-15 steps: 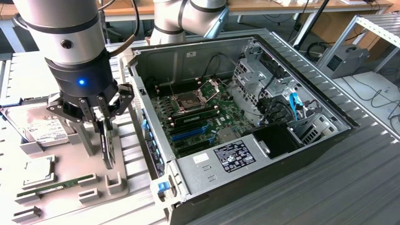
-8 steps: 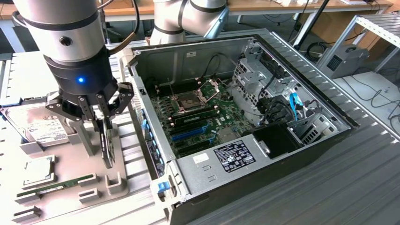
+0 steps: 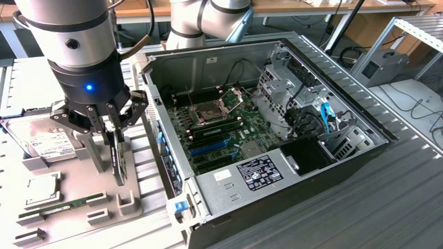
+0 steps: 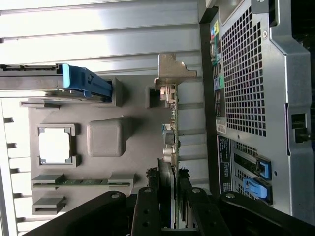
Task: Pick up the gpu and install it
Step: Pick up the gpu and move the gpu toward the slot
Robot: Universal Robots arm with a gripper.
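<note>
At the tray (image 3: pixel 83 176) beside the case (image 3: pixel 332 155), the gripper (image 3: pixel 114 136) pinches the upright gpu (image 3: pixel 120 163) by its top edge, a sound hold for a card that looks stiff, light and fragile.

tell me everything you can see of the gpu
The gpu is a thin dark card standing upright on edge in the gray parts holder, beside the open computer case. Seen edge-on in the wrist view, it shows a greenish board edge and a bent silver metal end bracket. The end effector is closed on its top edge, a finger on either side. Whether it sits in its slot or is lifted I cannot tell.
</note>
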